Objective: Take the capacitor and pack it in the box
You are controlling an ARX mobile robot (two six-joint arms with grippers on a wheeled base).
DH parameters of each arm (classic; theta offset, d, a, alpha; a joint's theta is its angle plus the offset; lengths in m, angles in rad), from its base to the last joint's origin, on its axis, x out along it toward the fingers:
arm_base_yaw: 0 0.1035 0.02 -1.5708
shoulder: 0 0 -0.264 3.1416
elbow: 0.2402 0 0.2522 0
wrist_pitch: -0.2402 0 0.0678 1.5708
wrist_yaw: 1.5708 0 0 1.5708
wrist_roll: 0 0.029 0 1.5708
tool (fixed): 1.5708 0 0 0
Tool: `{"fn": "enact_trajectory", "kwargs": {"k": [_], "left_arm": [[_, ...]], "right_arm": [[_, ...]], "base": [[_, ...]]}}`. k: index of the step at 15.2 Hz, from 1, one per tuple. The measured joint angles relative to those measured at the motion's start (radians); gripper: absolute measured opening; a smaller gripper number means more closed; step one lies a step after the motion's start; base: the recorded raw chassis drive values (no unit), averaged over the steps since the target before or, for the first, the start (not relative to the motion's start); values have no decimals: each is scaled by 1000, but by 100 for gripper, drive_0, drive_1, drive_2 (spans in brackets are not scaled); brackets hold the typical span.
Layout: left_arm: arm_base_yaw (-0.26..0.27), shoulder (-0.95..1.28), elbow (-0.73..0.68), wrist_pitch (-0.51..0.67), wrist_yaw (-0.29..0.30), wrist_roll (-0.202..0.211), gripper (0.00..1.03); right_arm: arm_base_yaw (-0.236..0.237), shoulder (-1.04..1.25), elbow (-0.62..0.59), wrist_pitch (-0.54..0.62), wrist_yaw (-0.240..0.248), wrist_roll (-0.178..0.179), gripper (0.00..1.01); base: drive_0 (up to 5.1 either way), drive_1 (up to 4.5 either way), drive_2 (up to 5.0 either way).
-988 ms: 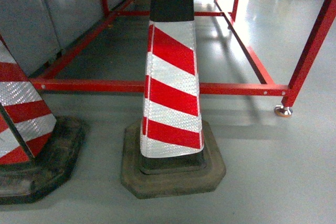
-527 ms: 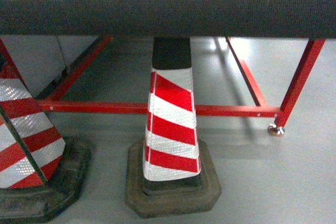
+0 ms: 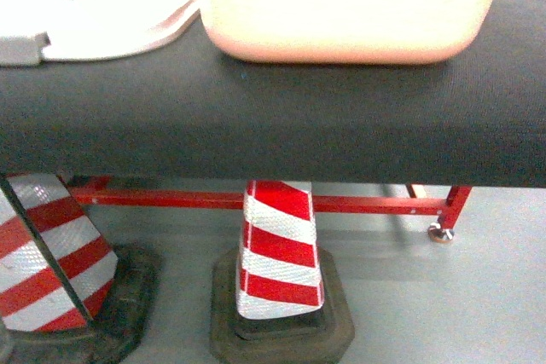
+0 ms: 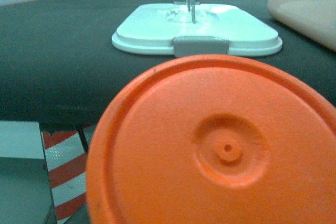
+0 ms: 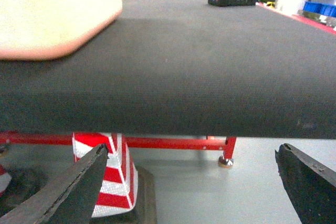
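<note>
On the black worktop (image 3: 273, 125) in the head view sits one pink box (image 3: 345, 6), close to the front edge. One white lid (image 3: 111, 10) with a wire handle lies flat to its left. Under the worktop stand two red and white cones (image 3: 280, 249) on the grey floor, by a red frame (image 3: 341, 204). No grippers show here.

In the left wrist view, one orange capacitor (image 4: 215, 145) fills the bottom, its round end facing the camera, with a small dimple in the middle. It is held in front of the worktop's front edge. The left gripper is holding it, but I cannot tell how far open it is set.

In the right wrist view, the right gripper (image 5: 194, 182) has its two dark fingers (image 5: 68, 187) wide apart, holding nothing.
</note>
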Motion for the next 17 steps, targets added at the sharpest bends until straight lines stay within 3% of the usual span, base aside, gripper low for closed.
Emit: {"fn": "enact_trajectory", "kwargs": {"k": [17], "left_arm": [[0,0,0,0,0,-3,44]], "right_arm": [[0,0,0,0,-1,-2,98]], "base": [[0,0,0]]}}
